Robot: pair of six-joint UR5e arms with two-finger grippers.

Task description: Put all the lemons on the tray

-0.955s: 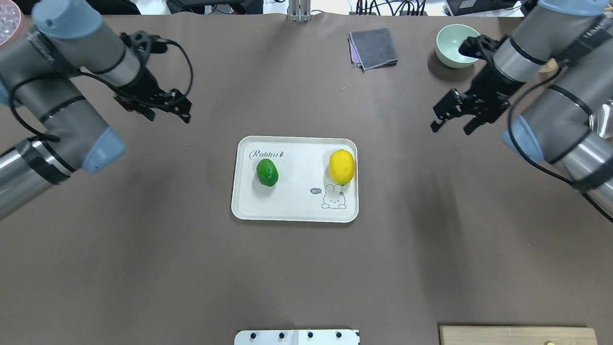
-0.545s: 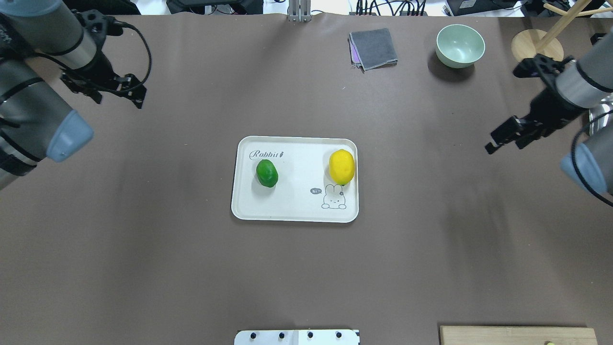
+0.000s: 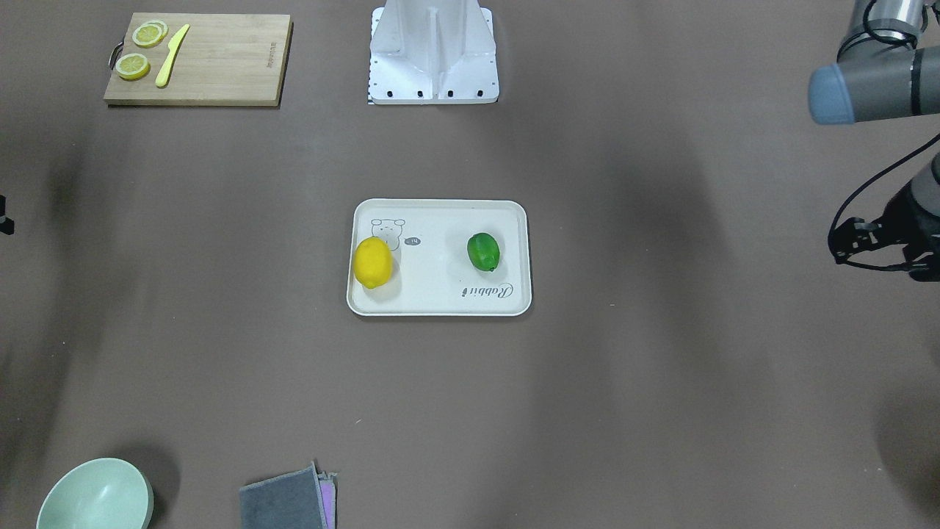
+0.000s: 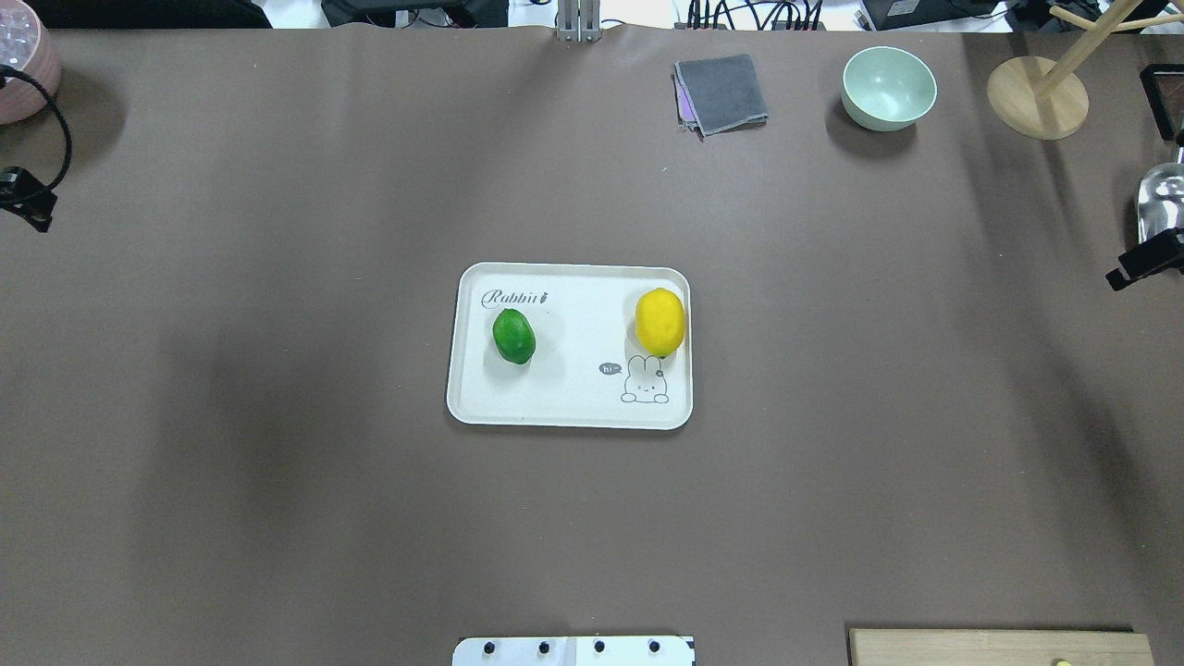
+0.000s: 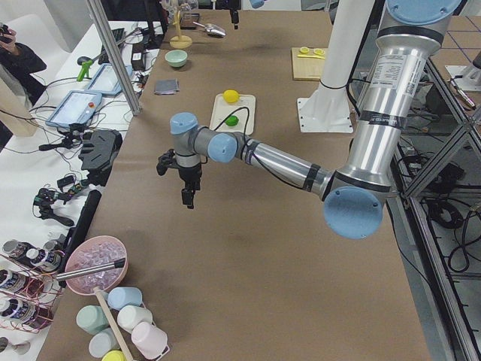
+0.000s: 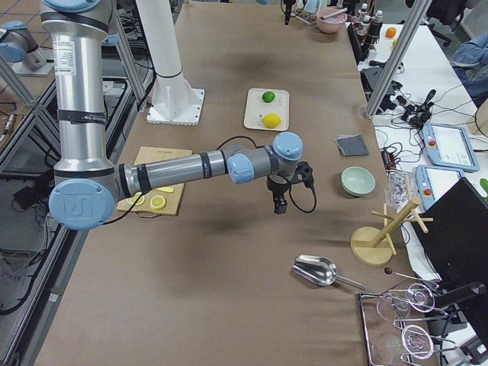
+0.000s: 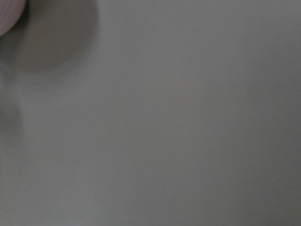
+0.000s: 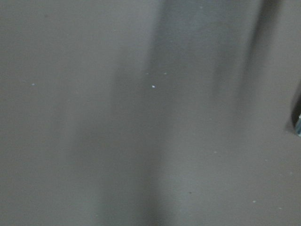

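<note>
The cream-white tray [image 4: 573, 407] lies at the table's middle, also in the front-facing view [image 3: 440, 301]. The green lemon [image 4: 513, 336] lies on its left part and the yellow lemon [image 4: 659, 321] on its right part, beside the drawing. Both rest free, with no gripper near. My left gripper [image 4: 26, 205] shows only as a sliver at the overhead view's left edge, far from the tray; it also shows at the front-facing view's right edge [image 3: 874, 246]. My right gripper [image 4: 1142, 264] is a sliver at the right edge. Both are open.
A wooden cutting board [image 3: 220, 66] with lemon slices and a yellow knife lies near the robot base [image 3: 433, 73]. A green bowl [image 4: 888, 88], a grey cloth [image 4: 721, 92], a wooden stand [image 4: 1036, 88] and a metal scoop [image 4: 1161, 199] are at the far right. A pink bowl [image 4: 23, 60] is at the far left.
Both arms have drawn back outward toward the table's two ends and almost left the overhead view. The tray and both lemons have not moved.
</note>
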